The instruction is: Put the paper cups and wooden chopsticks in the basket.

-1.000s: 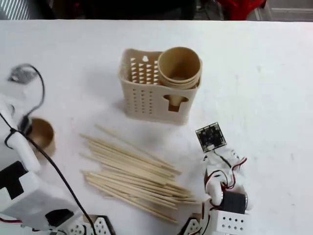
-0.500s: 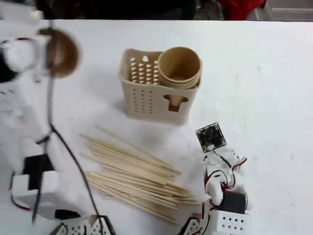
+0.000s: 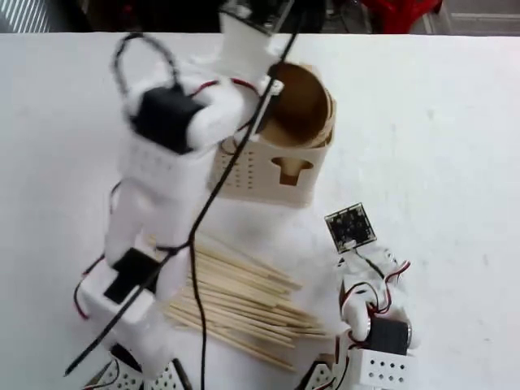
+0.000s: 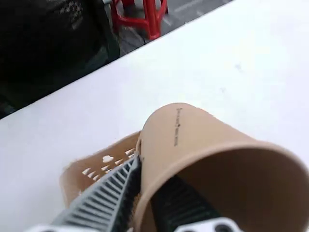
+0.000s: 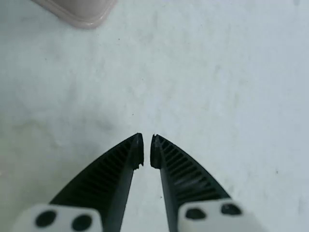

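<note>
The left claw (image 3: 273,88) hangs over the right-hand end of the basket (image 3: 280,175). It is closed on the wall of a paper cup (image 3: 296,101), with one finger (image 4: 108,195) outside and the other inside the rim. The cup's long axis stands close to upright and slightly tilted, mouth up and base down toward the basket. It sits right above a stack of cups (image 3: 327,134) nested in that end, and whether it touches them cannot be told.

The chopsticks (image 3: 244,296) lie flat in a loose pile on the table (image 3: 422,122) in front of the basket, near it, with their lengths slanting across its front wall.

The right claw (image 5: 147,147) hovers low over bare table near a corner of the basket, its tips almost together and empty.
</note>
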Robot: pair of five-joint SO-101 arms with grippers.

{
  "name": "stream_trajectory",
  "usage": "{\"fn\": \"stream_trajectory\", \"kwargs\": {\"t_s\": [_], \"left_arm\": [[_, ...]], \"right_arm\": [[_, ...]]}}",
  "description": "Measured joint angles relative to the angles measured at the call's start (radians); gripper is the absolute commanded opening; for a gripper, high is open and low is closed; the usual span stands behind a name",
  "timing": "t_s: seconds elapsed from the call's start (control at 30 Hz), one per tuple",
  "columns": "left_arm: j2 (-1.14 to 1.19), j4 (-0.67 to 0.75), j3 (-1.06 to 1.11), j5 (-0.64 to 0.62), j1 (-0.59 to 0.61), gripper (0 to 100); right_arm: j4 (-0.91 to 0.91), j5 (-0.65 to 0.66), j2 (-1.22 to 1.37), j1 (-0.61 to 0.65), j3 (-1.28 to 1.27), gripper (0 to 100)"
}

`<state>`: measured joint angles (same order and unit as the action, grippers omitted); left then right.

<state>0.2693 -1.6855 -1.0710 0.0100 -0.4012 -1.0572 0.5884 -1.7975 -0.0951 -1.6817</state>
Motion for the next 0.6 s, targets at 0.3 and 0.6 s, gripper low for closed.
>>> {"fn": "stream_trajectory", "kwargs": {"t_s": [0.3, 0.6], "left_arm": [[0.098, 0.005, 0.0, 0.0, -0.02, 6], [0.101, 0.066, 0.0, 0.0, -0.021, 23]], "right_arm": [[0.0, 0.0, 0.0, 0.0, 0.0, 4.5], [0.0, 0.0, 0.0, 0.0, 0.0, 4.5]]}}
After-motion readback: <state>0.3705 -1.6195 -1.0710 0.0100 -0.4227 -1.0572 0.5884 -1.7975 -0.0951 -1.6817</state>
